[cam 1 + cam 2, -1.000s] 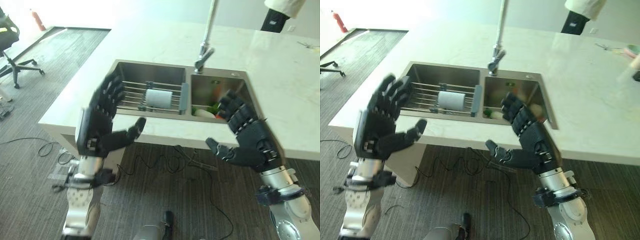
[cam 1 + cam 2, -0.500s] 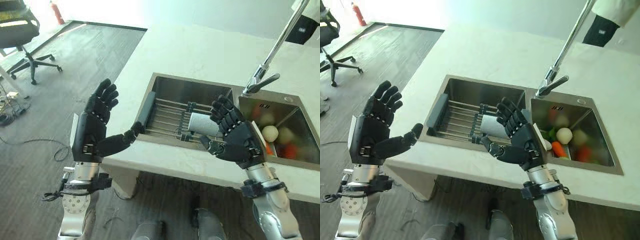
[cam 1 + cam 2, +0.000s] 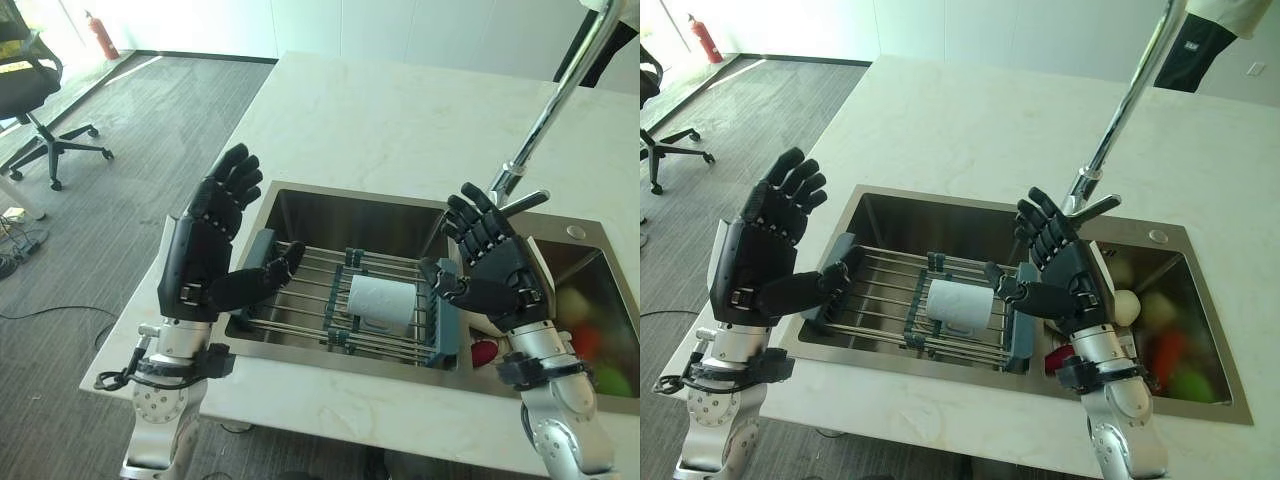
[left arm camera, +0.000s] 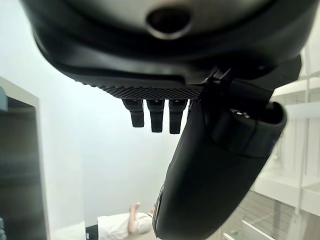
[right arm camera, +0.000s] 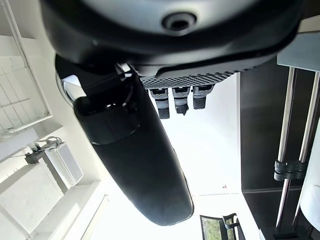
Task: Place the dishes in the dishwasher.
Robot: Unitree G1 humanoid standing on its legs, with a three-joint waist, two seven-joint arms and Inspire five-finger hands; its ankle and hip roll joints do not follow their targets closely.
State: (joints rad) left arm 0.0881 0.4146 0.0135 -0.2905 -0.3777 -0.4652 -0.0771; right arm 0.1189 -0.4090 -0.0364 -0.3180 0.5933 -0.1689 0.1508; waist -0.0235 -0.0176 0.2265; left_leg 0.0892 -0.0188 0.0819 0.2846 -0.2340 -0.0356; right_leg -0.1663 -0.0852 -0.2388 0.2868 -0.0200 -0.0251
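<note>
A white cup (image 3: 380,303) lies on its side on a wire rack (image 3: 312,270) that spans the left basin of a steel double sink (image 3: 330,205). My left hand (image 3: 205,250) is raised over the sink's left edge, its fingers straight and spread, and it holds nothing. To the right of the cup my right hand (image 3: 495,272) hangs above the divider between the basins, also open and empty. The left wrist view shows the left hand (image 4: 210,165) with fingers extended. In the right wrist view the right hand (image 5: 135,150) looks the same.
The right basin (image 3: 590,330) holds several round vegetables or fruits. A tall chrome faucet (image 3: 555,100) rises behind the sink. Pale marble counter (image 3: 400,110) surrounds it. An office chair (image 3: 30,90) stands on the floor far left. A person (image 3: 1200,45) stands beyond the counter.
The camera has come closer over the sink, so the whole picture has shifted. Both hands stay raised and open, now framing the rack and cup.
</note>
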